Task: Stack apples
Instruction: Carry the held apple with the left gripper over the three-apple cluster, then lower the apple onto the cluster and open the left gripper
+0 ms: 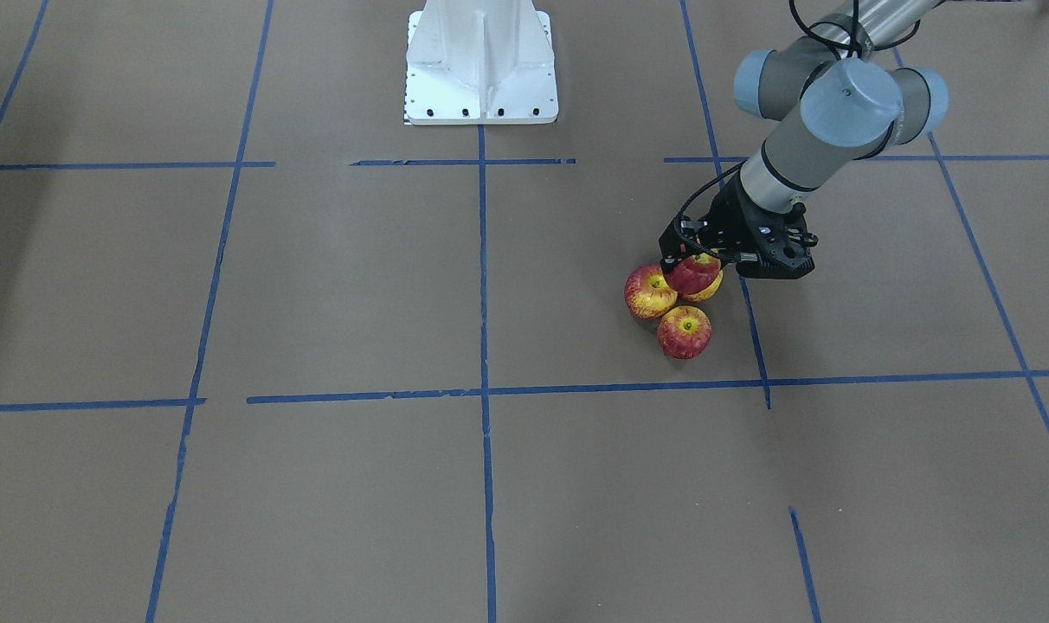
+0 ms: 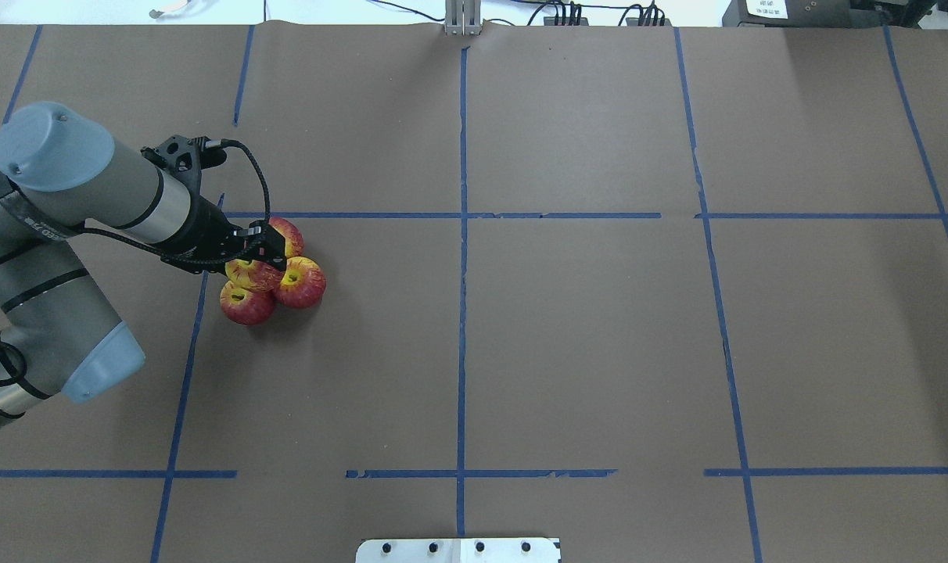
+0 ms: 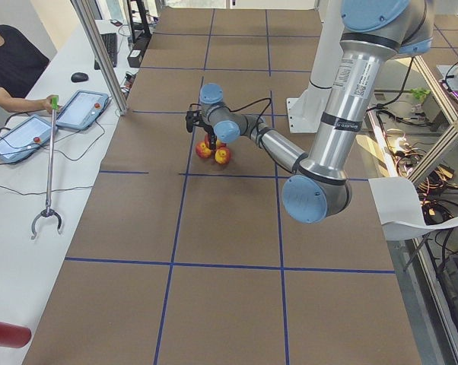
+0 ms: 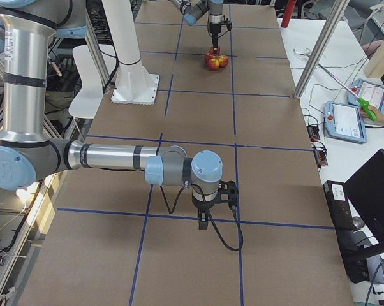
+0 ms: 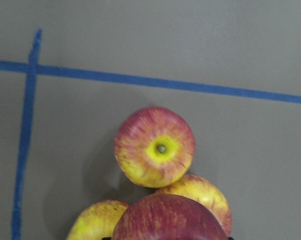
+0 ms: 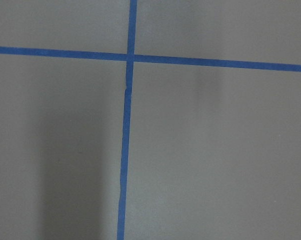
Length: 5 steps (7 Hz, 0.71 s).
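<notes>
Three apples sit in a tight cluster on the brown table: one (image 1: pixel 648 293), one (image 1: pixel 685 332), and one (image 1: pixel 711 289) mostly hidden. My left gripper (image 1: pixel 693 264) is shut on a fourth, darker red apple (image 1: pixel 692 273) and holds it on top of the cluster's middle. From overhead the held apple (image 2: pixel 252 274) sits under the gripper (image 2: pixel 260 256). In the left wrist view the dark apple (image 5: pixel 168 220) fills the bottom edge, above the lower apples (image 5: pixel 154 146). My right gripper (image 4: pixel 208 220) hangs over bare table far from the apples; I cannot tell whether it is open or shut.
The white robot base (image 1: pixel 481 65) stands at the table's robot side. Blue tape lines (image 2: pixel 462 215) mark a grid on the brown table. Tablets (image 3: pixel 81 108) and a grabber tool (image 3: pixel 49 163) lie on the operators' side table.
</notes>
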### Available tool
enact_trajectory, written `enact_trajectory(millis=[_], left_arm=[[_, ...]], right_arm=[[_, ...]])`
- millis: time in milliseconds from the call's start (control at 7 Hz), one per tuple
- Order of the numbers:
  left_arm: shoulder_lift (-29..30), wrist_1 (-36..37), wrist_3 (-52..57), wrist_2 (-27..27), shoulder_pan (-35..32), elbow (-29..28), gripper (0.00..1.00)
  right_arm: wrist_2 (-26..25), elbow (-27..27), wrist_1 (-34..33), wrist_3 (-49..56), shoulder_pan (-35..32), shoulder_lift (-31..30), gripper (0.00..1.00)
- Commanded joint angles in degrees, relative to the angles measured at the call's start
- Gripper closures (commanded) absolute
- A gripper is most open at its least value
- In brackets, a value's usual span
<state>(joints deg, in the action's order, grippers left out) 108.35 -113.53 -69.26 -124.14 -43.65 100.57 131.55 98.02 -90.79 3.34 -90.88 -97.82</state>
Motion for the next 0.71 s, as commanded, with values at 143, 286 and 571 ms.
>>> enact_trajectory(millis=[143, 286, 571], left_arm=[[0.29, 0.15, 0.00, 0.13, 0.32, -0.46, 1.00], [0.29, 0.15, 0.35, 0.30, 0.32, -0.98, 1.00], [0.37, 0.41, 0.35, 0.48, 0.14, -1.25, 1.00]], right_arm=[[-0.06, -0.02, -0.09, 0.00, 0.00, 0.00, 0.00], [0.03, -0.02, 0.00, 0.00, 0.00, 0.00, 0.00], [0.03, -0.02, 0.00, 0.00, 0.00, 0.00, 0.00]])
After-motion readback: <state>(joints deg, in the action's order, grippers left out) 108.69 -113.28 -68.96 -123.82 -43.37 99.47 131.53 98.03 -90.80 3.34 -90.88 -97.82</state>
